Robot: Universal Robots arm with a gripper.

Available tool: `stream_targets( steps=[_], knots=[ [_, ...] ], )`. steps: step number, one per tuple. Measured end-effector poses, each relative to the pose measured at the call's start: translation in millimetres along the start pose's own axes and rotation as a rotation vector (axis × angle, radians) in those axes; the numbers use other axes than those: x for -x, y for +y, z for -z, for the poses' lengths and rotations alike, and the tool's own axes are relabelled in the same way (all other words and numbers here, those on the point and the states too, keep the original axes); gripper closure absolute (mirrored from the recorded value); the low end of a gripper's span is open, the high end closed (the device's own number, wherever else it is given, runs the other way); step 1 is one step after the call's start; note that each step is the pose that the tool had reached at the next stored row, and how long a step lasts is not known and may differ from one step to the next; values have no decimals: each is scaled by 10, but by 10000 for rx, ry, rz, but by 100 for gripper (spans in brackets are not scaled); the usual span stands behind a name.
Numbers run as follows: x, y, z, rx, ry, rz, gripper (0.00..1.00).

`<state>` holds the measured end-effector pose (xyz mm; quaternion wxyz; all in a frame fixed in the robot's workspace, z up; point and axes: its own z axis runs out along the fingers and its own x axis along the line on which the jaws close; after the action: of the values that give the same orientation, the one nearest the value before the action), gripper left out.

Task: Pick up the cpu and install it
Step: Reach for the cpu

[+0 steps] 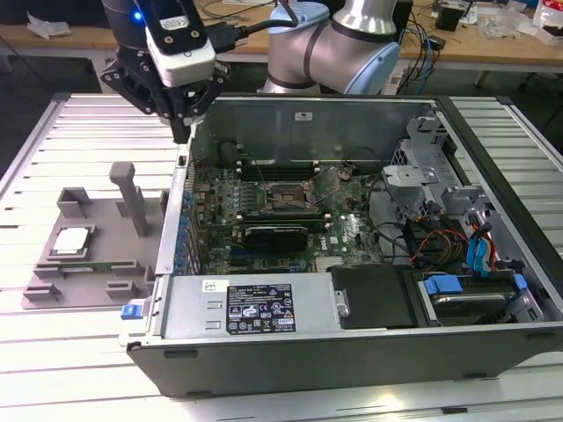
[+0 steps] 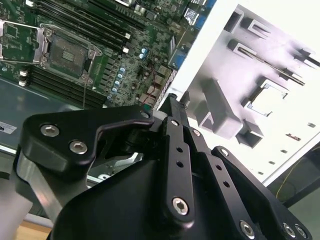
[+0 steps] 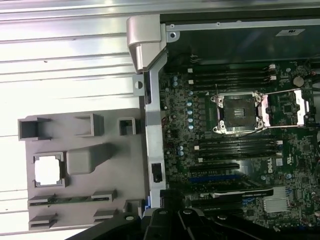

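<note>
Silver-grey square metal cpu (image 1: 72, 240) lies unpicked, well below your closed, empty black claw (image 1: 182, 132); grasping demands opening it.

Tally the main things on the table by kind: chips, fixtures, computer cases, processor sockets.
cpu: 1
grey fixture: 1
open computer case: 1
empty socket: 1
Total: 4

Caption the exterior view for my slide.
Gripper hovers over the case edge; cpu sits in the grey fixture, motherboard socket open.
</note>
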<state>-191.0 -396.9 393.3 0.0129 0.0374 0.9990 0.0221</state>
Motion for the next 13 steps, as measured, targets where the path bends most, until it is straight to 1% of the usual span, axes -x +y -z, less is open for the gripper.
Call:
stream_targets(
  steps=[4,9,11,12,13],
  knots=[
    [-93,-7,3,0,0,1,89],
    [-183,-13,5,1,-3,0,89],
    [-239,-17,7,0,-5,0,89],
    [-286,-21,7,1,-8,1,89],
    [-308,-23,8,1,-9,1,89]
  ],
)
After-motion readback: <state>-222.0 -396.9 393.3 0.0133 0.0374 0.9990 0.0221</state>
